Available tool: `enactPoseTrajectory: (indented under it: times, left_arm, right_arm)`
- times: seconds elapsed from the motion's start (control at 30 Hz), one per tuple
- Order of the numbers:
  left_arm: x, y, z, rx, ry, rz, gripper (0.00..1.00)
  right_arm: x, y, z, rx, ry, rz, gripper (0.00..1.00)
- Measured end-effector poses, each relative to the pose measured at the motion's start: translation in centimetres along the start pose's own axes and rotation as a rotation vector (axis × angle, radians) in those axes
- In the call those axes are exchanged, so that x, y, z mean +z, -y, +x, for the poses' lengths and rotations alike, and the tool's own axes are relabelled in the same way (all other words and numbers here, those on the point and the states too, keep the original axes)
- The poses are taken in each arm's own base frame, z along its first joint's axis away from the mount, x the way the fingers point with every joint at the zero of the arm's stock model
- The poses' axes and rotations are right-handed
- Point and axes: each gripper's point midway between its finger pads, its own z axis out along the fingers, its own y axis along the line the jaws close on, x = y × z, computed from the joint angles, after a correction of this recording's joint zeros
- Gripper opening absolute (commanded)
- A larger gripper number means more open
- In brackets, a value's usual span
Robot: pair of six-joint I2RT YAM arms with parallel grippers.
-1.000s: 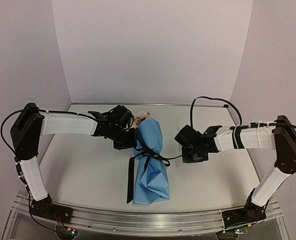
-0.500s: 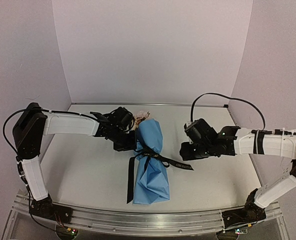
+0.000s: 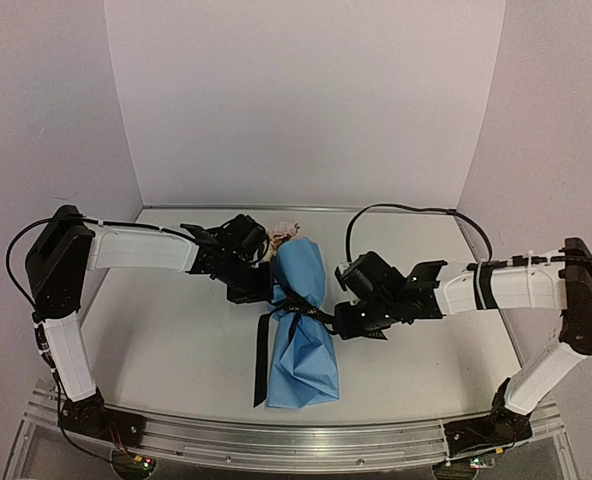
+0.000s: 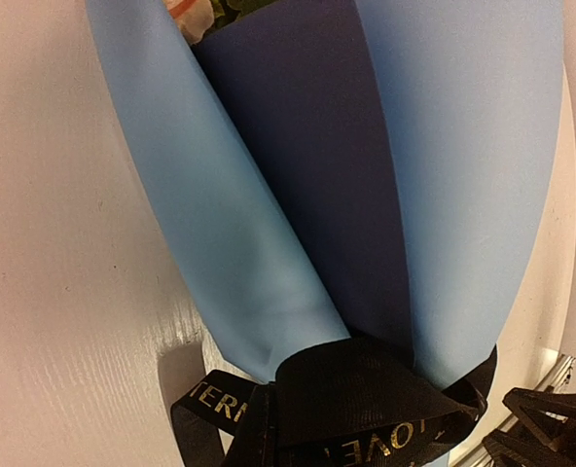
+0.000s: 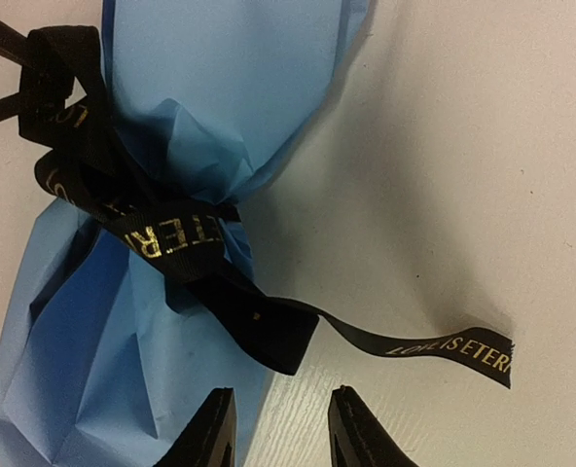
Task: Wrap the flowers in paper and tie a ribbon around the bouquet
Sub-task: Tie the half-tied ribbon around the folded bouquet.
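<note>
Right gripper [image 5: 280, 433] hovers with its jaws apart and nothing between them, just beside the bouquet [image 3: 301, 330] at its tied waist. Right ahead of the tips, the black ribbon [image 5: 162, 233] is cinched round the light blue paper [image 5: 220, 88], and one gold-lettered tail lies loose on the white table [image 5: 483, 146]. Across the bundle, the left gripper [image 3: 254, 285] is pressed together at its flank; whether it pinches ribbon, I cannot tell. Pale flowers [image 3: 286, 236] peek from the far end, and another ribbon tail trails toward the near edge.
</note>
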Motion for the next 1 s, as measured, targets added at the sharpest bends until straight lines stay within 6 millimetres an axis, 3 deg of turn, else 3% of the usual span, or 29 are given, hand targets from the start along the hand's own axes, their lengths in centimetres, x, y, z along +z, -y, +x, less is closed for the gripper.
enactPoseTrajectory:
  times: [0.13, 0.3, 0.53, 1.0]
  left_arm:
    - [0.0, 0.0, 0.0, 0.0, -0.003, 0.003, 0.0]
    - [0.0, 0.0, 0.1, 0.0, -0.003, 0.003, 0.0]
    - [0.0, 0.1, 0.1, 0.007, -0.004, 0.003, 0.0]
    - [0.0, 0.0, 0.1, 0.028, -0.005, 0.004, 0.0]
  right_arm:
    - [1.0, -0.2, 0.0, -0.006, -0.009, 0.011, 0.35]
    - [1.9, -0.1, -0.3, -0.009, -0.007, 0.038, 0.28]
    - [1.9, 0.3, -1.1, -0.004, 0.025, 0.074, 0.01]
    - [1.0, 1.8, -1.7, 0.011, 0.05, 0.153, 0.0]
